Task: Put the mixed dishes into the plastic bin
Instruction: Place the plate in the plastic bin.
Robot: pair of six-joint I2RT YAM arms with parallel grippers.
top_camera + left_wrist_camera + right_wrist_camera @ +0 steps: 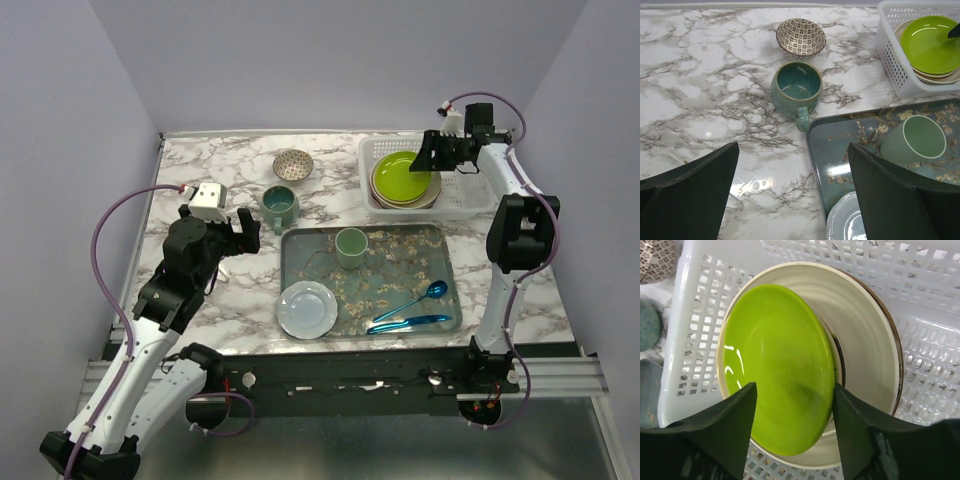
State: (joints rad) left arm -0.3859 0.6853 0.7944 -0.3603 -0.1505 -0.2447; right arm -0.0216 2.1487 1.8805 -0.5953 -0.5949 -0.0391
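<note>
The white lattice bin point(462, 207) stands at the back right. In it a lime green plate point(400, 175) lies on a cream plate point(865, 330), with an amber rim edge under that. My right gripper point(430, 155) hovers over the bin, open, its jaws spread on either side of the lime plate point(777, 370) without holding it. A dark teal mug point(280, 205) and a speckled bowl point(293, 164) stand on the marble left of the bin. My left gripper point(248, 232) is open and empty, just near-left of the mug point(796, 89).
A grey flower-patterned tray point(452, 262) sits in front of the bin with a pale green cup point(351, 247), a pale blue plate point(307, 308), a blue spoon point(415, 298) and another blue utensil point(410, 322). Grey walls close three sides.
</note>
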